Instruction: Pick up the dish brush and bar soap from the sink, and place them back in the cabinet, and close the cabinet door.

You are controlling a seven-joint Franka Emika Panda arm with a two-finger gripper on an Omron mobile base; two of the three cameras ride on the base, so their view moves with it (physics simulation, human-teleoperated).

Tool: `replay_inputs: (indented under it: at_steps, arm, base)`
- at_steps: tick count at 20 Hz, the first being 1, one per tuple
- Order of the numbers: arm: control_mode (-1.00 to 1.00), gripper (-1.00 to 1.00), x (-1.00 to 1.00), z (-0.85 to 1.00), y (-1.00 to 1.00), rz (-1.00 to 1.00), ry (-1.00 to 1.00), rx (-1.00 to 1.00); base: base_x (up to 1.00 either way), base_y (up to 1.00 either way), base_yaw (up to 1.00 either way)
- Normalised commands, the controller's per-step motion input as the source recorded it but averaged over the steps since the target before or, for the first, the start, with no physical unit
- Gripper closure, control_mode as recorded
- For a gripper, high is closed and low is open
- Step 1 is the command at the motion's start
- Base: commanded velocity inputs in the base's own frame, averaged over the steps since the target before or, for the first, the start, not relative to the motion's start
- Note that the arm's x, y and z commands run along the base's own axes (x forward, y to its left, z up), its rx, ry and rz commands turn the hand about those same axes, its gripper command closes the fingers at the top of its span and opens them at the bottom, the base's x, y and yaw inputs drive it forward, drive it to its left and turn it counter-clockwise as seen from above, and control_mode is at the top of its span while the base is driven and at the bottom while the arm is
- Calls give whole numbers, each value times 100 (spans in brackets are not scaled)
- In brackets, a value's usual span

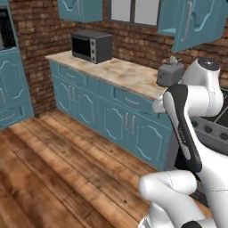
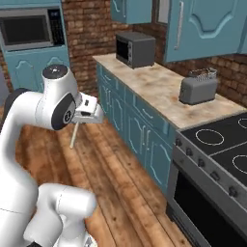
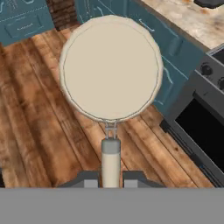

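The dish brush (image 3: 110, 70) is pinched by its thin handle between the fingers of the gripper (image 3: 110, 177), the jaws being pressed against the handle on both sides. In the hand view its round cream head is seen well out beyond the fingertips, above the wooden floor (image 3: 39, 127), with the low teal cupboards (image 3: 175, 52) and the oven (image 3: 205, 127) to the right. In the right base view the handle is seen hanging below the hand, over the floor and away from the counter (image 2: 164, 89).

The first pick-up is therefore judged done: the brush is out of the sink and is carried in the air. The placing of it is not yet done. A wall cabinet (image 1: 191, 22) with its door (image 1: 200, 24) swung open is seen at the far right of the left base view, above the toaster (image 1: 170, 73); this is likely the goal. The bar soap and the sink cannot be located here, so the soap's state cannot be told. The placing of the brush, the soap and the shutting of the door are judged to remain.
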Motion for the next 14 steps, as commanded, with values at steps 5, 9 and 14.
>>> replay_inputs:
  at_steps: [5,9,14]
  arm:
    - [100,100,0,0,0,0,0,0]
    - [100,100,0,0,0,0,0,0]
    - [100,100,0,0,0,0,0,0]
  base:
    - [58,-6,-47]
    - [72,0,-40]
    - [66,0,-41]
